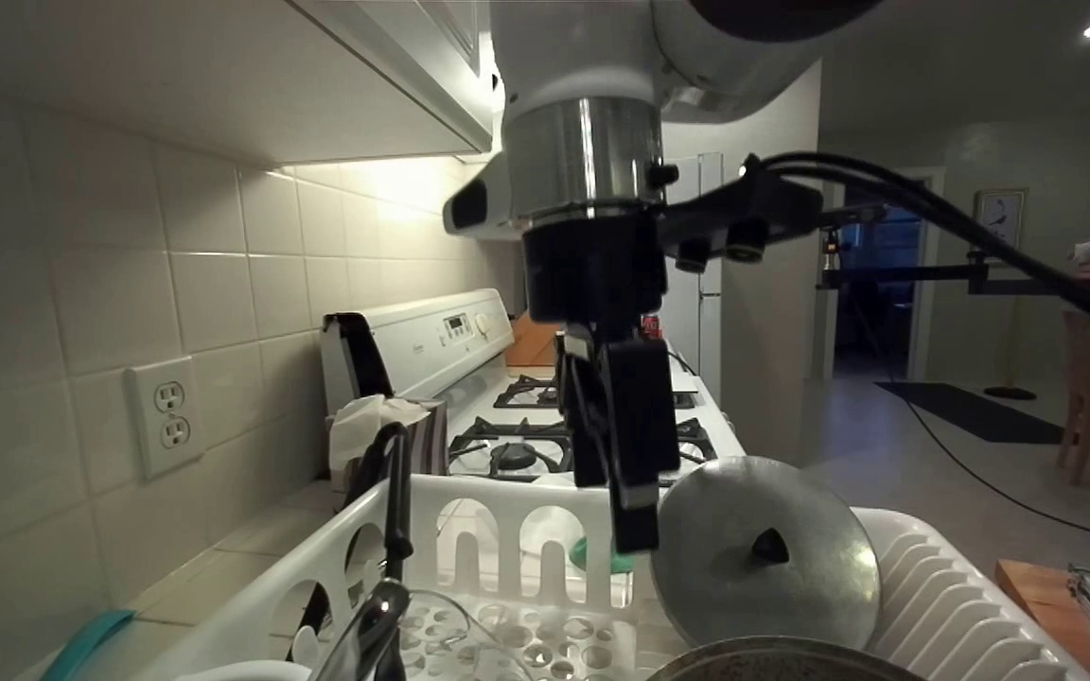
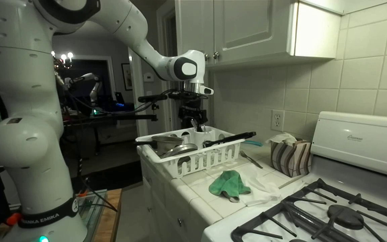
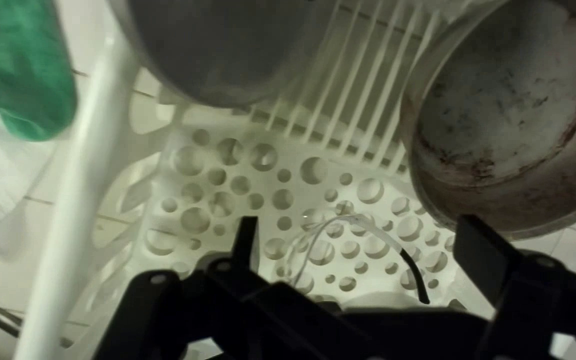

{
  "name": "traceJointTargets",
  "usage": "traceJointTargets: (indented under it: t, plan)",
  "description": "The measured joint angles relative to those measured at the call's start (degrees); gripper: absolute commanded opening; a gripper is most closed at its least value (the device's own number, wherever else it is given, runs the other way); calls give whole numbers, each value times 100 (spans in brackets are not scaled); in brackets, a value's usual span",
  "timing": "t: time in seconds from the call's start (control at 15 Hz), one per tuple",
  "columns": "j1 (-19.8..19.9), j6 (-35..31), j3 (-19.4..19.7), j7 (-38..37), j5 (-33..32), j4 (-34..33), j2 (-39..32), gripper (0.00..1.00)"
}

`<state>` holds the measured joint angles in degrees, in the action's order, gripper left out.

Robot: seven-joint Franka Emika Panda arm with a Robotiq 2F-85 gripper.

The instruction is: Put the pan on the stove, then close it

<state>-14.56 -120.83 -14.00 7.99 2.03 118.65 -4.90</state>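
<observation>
Pale tiles cover the counter [image 2: 197,184] and the wall [image 2: 361,77] behind it, and the room [image 1: 933,151] beyond lies dim. The white stove [image 2: 344,216], black grates [image 2: 264,215] on top, adjoins the counter's end; a green cloth [image 2: 228,184] lies near the front edge, a striped tissue box [image 2: 291,159] near the back. Farther from the stove, along the front edge, a white dish rack [image 3: 74,190] carries the pan [image 3: 508,95]: grey metal, open side up, brown stains ringing its inside bottom, black handle [image 2: 145,143] jutting past the rack's rim. A grey lid [image 1: 744,539] stands tilted nearby. Over the rack, the gripper [image 3: 359,237] has its fingers [image 3: 483,257] spread wide.
</observation>
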Motion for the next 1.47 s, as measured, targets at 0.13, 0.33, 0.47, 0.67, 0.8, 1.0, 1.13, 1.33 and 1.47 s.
traceJointTargets:
  t: [0.13,0.33,0.47,0.67,0.8,1.0,1.13,1.33,1.47]
  plan:
    - [-133,-528,-132,-415,75,294,-110,100]
    - [-191,-1233,-234,-718,352,870,-92,74]
    - [-192,-1603,-264,-718,536,1171,-99,59]
    - [-190,-1932,-270,-685,708,1429,-122,38]
    - [-190,-1978,-270,-682,710,1473,-135,23]
    - [-191,-1976,-270,-662,687,1450,-140,1]
    - [-192,-1942,-271,-658,615,1403,-139,0]
    - [-218,-1674,-290,-646,420,1277,-93,1]
    - [-260,-1444,-334,-728,296,1236,39,1]
